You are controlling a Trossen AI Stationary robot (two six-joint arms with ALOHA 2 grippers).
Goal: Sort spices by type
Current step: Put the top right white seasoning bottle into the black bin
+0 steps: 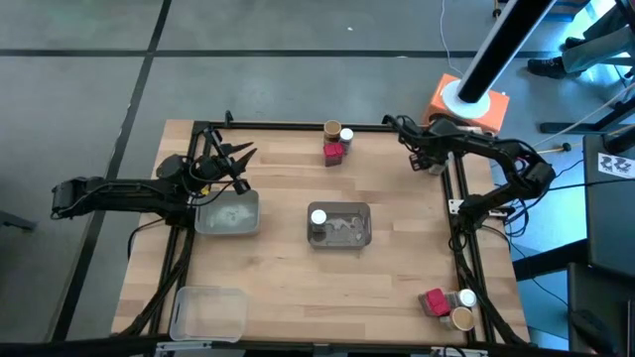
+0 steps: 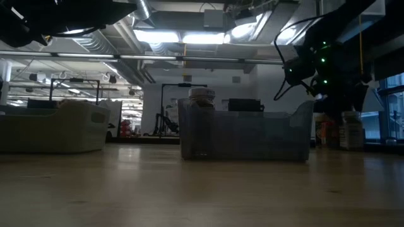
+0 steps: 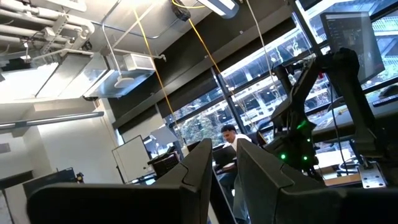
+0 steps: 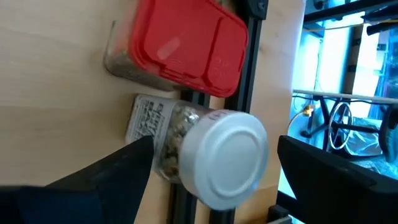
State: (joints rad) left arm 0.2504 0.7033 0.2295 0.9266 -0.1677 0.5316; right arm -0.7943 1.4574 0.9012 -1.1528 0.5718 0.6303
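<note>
At the table's far edge stand three spices: a jar with a tan lid [image 1: 332, 129], a jar with a white lid [image 1: 347, 136] and a red-lidded packet [image 1: 334, 151]. My right gripper [image 1: 397, 125] hangs open just right of them, slanting down. In the right wrist view a white-lidded jar [image 4: 227, 155] at the near right corner shows between its fingers [image 4: 214, 168], untouched, with a red packet [image 4: 186, 43] beyond. Another white-lidded jar [image 1: 317, 218] stands in the middle clear tray [image 1: 357, 236]. My left gripper [image 1: 238, 157] waits above the left tray [image 1: 228, 216], its fingers [image 3: 224, 162] a narrow gap apart, with nothing between them.
Three more spices stand at the near right corner: a red packet [image 1: 434, 302], a white-lidded jar [image 1: 466, 297] and a tan-lidded jar [image 1: 461, 319]. A third clear tray [image 1: 206, 312] sits at the near left corner. A black frame rail [image 4: 186, 99] runs beside the far jars.
</note>
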